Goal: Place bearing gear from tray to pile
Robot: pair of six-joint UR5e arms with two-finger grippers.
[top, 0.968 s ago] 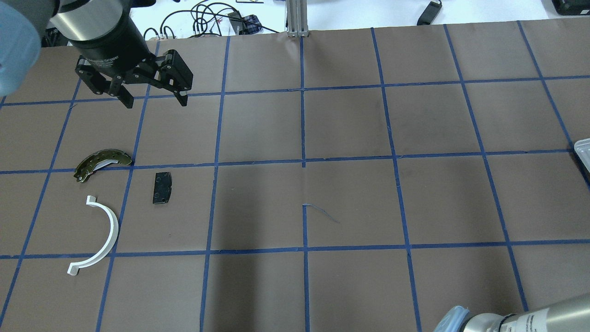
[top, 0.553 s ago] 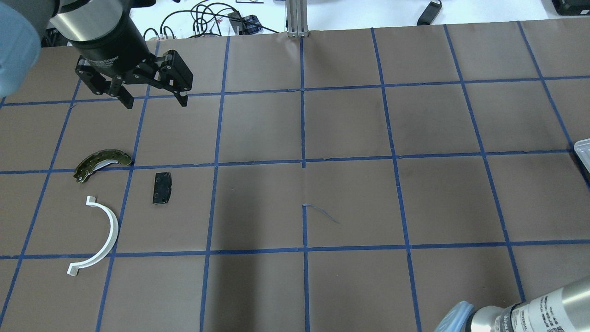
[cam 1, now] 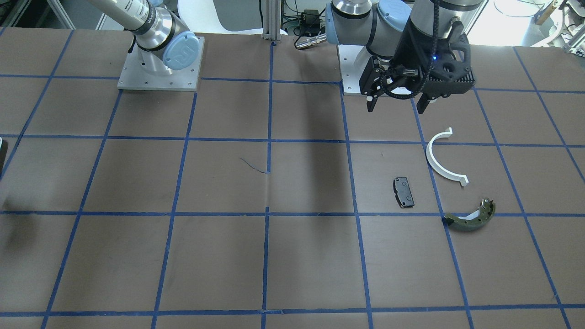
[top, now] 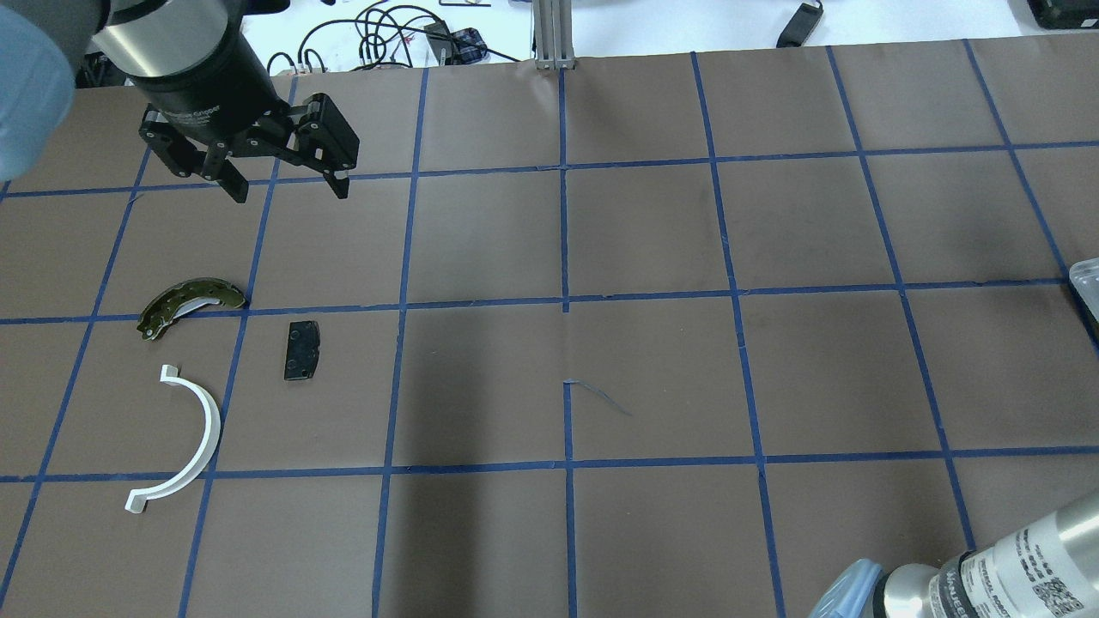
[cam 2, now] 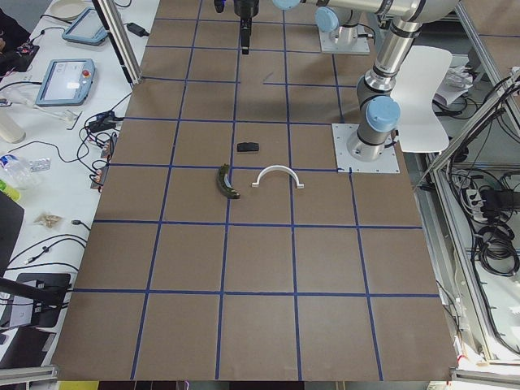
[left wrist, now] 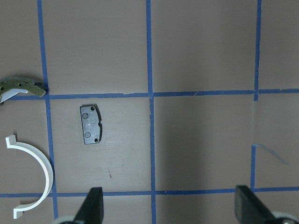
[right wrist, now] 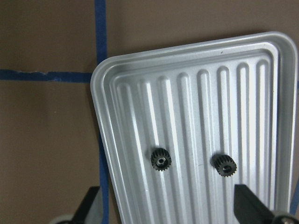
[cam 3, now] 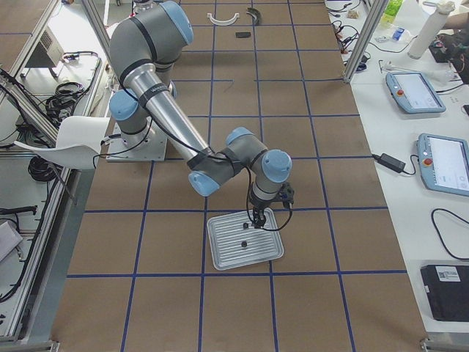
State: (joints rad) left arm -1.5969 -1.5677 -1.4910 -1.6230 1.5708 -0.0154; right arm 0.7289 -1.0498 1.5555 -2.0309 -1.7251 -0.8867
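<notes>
While the right pincer [right wrist: 167, 209] hangs jaws apart over the tray [right wrist: 140, 56], 1 bearing gear [right wrist: 161, 161] lies just ahead, seemingly centred between its fingers [right wrist: 91, 205], a 2nd gear [right wrist: 224, 164] beside it; the pile [top: 300, 350] lies far off by the spread left pincer [top: 288, 184].

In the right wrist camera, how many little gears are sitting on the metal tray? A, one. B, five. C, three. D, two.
D: the right wrist view shows a gear and a second gear lying apart on the ribbed metal tray, with no other gear on the part of the tray in view.
</notes>
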